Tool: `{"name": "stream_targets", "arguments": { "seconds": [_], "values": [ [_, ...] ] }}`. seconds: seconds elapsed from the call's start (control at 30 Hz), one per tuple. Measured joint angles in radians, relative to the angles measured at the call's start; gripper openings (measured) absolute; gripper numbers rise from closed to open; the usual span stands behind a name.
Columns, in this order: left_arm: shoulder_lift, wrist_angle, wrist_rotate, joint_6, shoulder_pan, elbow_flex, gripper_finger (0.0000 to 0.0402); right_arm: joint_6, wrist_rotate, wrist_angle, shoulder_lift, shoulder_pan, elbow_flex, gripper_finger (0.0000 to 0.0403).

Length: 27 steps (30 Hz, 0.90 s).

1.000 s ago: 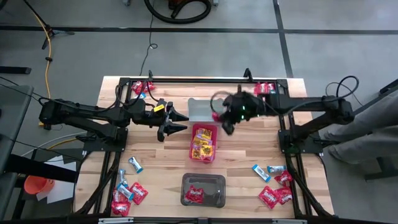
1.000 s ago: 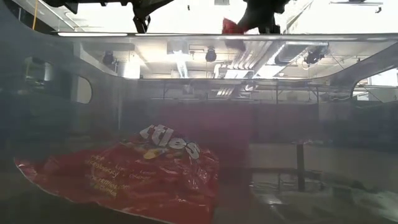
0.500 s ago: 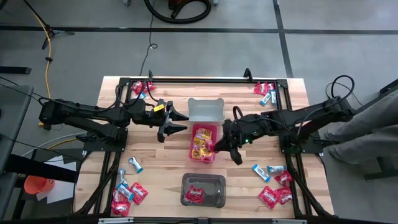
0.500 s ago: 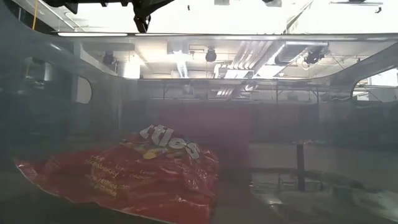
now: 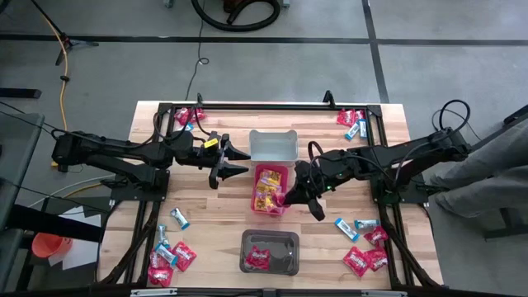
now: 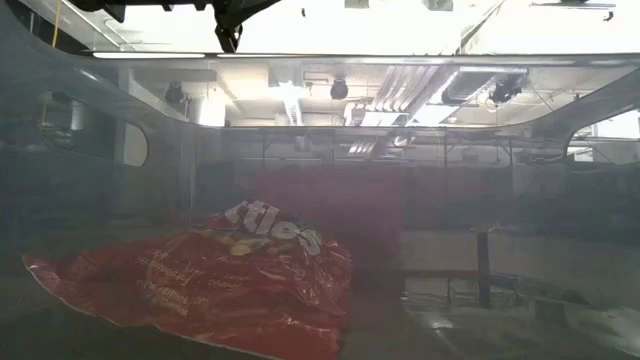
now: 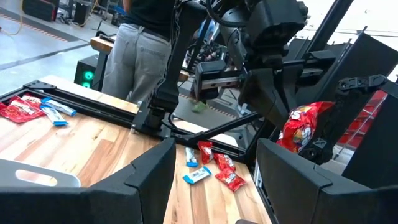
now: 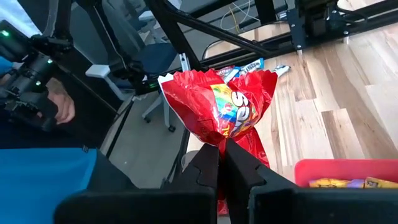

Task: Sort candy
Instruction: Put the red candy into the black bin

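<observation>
My right gripper [image 5: 288, 198] is shut on a red candy packet [image 8: 217, 109], above the right edge of the pink bin [image 5: 270, 189], which holds yellow packets. The held packet also shows in the left wrist view [image 7: 301, 127]. My left gripper [image 5: 237, 162] is open and empty, hovering left of the pink bin. A grey bin [image 5: 273, 145] stands beyond the pink one. A dark bin [image 5: 270, 252] nearer the front holds a red packet [image 6: 200, 285] lying flat on its bottom. My right gripper pinches the red packet between its two fingers at a crumpled waist [image 8: 219, 142] partway along the packet. The wrapper's wide printed end [image 8: 214, 93] flares out beyond the fingertips. The packet is lifted clear of the table and the bins.
Loose red and blue-and-white packets lie in heaps at the near left [image 5: 169, 252], near right [image 5: 365, 247], far left [image 5: 188, 115] and far right [image 5: 353, 120] corners. A black frame [image 5: 272, 106] edges the table. A person stands to the right of the table [image 7: 146, 43].
My right gripper has carried the red packet from beside the grey bin toward the table's near edge and up, to the pink bin's right edge, staying shut on it. It has hardly moved in the last half second.
</observation>
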State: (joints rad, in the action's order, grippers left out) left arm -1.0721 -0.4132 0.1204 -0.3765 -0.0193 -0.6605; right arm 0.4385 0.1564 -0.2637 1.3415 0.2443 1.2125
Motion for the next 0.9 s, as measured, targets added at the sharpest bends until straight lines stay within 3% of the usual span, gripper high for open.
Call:
{"name": "stream_targets", "arguments": {
  "seconds": [0.67, 0.8, 0.9],
  "values": [
    [-0.002, 0.032, 0.000, 0.067, 0.000, 0.000, 0.0213, 0.003, 0.023, -0.001, 0.003, 0.097, 0.000, 0.0000],
    [-0.003, 0.032, 0.000, 0.067, 0.000, 0.000, 0.0213, 0.006, 0.031, -0.001, 0.055, 0.148, 0.000, 0.0000],
    [-0.003, 0.034, 0.000, 0.067, 0.000, 0.000, 0.0213, -0.013, 0.098, -0.001, 0.129, 0.173, 0.000, 0.0000]
  ]
}}
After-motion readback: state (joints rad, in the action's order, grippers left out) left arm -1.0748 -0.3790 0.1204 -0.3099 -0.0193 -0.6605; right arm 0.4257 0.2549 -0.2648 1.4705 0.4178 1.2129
